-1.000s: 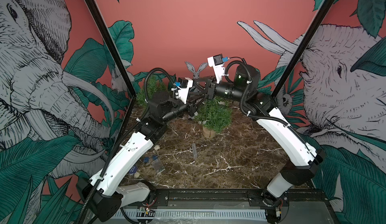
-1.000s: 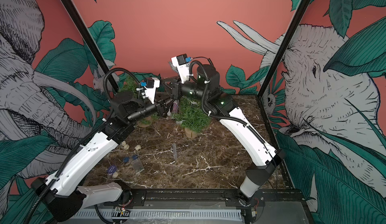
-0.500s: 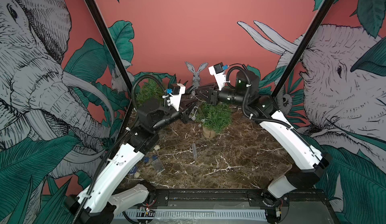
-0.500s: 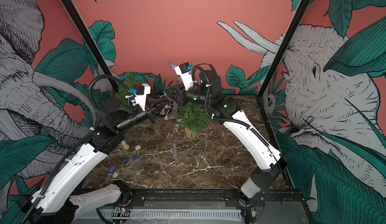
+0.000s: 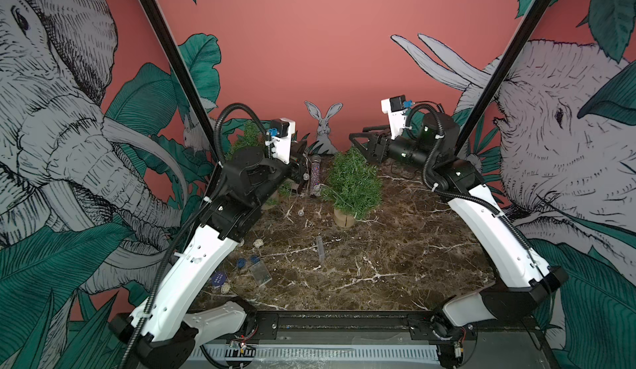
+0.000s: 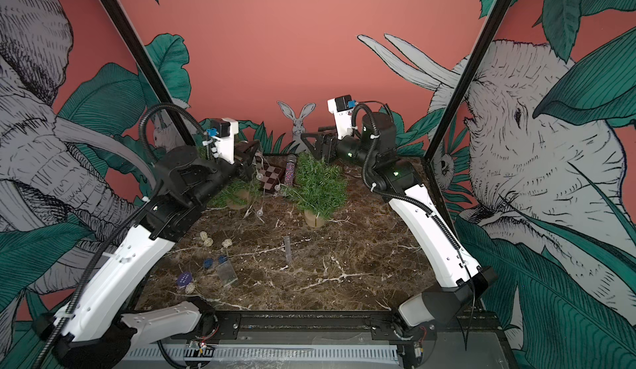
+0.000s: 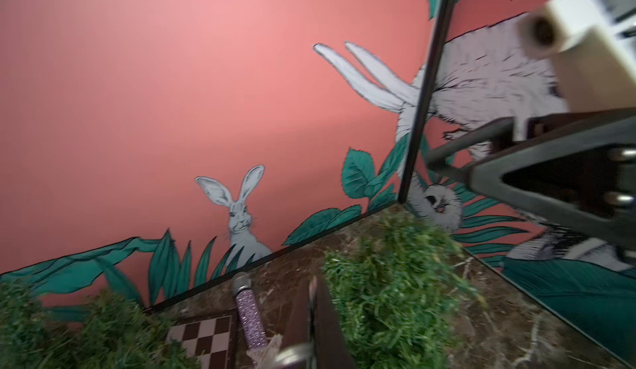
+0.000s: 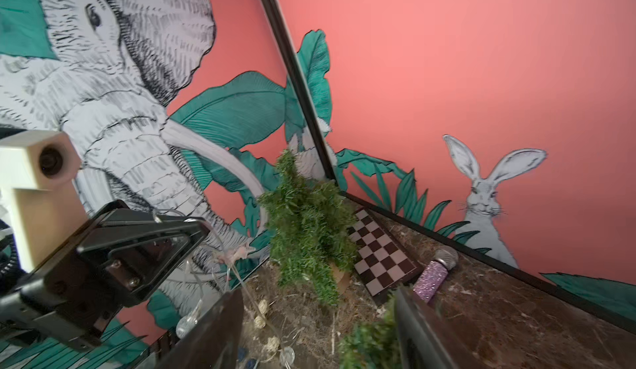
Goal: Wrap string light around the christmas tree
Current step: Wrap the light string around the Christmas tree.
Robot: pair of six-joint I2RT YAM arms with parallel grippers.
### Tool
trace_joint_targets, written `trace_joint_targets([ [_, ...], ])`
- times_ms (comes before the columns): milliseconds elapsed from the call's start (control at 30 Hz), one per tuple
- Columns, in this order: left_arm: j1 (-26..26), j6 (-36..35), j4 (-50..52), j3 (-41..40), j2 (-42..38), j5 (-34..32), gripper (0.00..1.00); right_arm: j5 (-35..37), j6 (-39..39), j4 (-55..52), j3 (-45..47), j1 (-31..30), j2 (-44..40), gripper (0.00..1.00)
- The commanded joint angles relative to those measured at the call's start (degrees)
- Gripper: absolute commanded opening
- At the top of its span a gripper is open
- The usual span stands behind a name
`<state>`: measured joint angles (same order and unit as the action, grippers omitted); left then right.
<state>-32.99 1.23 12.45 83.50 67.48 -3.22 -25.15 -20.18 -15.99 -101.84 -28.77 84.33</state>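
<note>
Over marble table (image 5: 395, 247), string light (image 8: 187, 324) is pinched by left gripper (image 8: 201, 226), left of tree (image 5: 354, 185); right gripper (image 5: 358, 136) is spread wide near its top.

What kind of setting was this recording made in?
Likely a staged robot test cell, not a home: robot arms mounted on a rail fronting a marble-look tabletop, printed elephant-and-rabbit mural walls, black frame posts at the corners.
</note>
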Motion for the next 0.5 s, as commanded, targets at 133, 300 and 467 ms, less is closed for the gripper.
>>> trace_joint_targets([
  [133,3.09,-8.14,3.56,14.27,11.80,-2.81,0.00,11.08,0.46,6.48,0.87,3.89,4.70,0.69],
  [300,3.54,-11.64,1.42,21.96,21.44,-0.29,0.00,15.29,4.58,9.92,-2.07,5.46,13.29,0.63],
  [467,3.69,-15.14,-4.32,28.33,29.46,8.78,0.00,7.92,8.39,14.04,-6.50,6.09,21.02,0.52],
])
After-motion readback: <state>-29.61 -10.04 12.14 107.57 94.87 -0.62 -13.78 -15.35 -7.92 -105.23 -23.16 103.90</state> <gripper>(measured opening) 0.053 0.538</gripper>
